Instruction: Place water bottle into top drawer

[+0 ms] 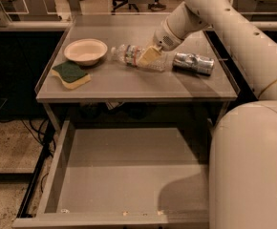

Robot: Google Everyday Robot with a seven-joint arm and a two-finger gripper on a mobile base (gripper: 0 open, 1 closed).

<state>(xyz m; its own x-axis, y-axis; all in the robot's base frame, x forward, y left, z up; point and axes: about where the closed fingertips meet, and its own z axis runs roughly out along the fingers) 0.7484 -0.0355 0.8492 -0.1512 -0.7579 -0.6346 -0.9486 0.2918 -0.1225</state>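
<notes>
The water bottle (125,54) lies on its side on the grey tabletop (129,82), near the middle, with its white cap pointing left. My gripper (150,56) is down at the bottle's right half and covers part of it. The bottle still rests on the table. The arm reaches in from the upper right. Below the table, the top drawer (124,171) is pulled fully out; it is wide, shallow and grey, with nothing in it.
A crushed silver can (192,63) lies just right of the gripper. A white bowl (85,50) and a green-and-yellow sponge (71,74) sit at the table's left. My white robot body (253,166) overlaps the drawer's right side.
</notes>
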